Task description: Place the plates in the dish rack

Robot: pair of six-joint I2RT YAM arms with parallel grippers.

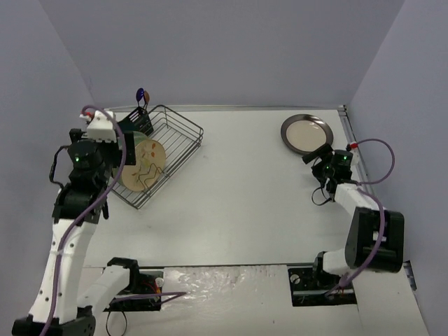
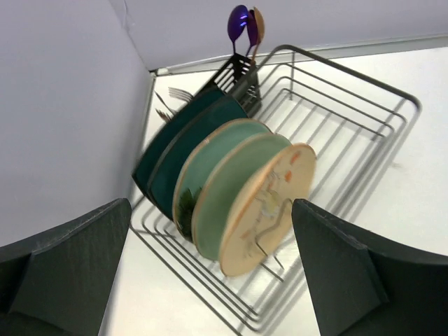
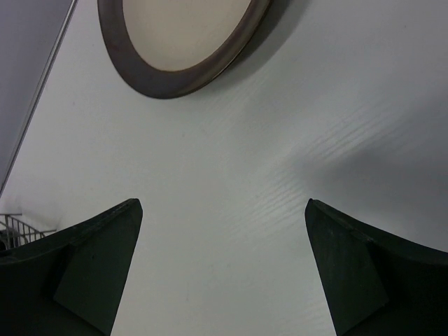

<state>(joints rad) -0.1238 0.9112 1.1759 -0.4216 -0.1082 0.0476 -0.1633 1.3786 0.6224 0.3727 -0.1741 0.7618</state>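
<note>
The black wire dish rack stands at the far left; it also shows in the left wrist view. Standing on edge in it are two dark teal square plates, a flowered mint-green plate, a plain mint-green plate and a cream floral plate. The beige dark-rimmed plate lies flat at the far right, and shows in the right wrist view. My left gripper is open and empty above the racked plates. My right gripper is open and empty over bare table, just short of the beige plate.
The dark slotted cutlery holder at the rack's far corner holds a purple spoon and forks. Grey walls close the table on the left, back and right. The right half of the rack has free slots.
</note>
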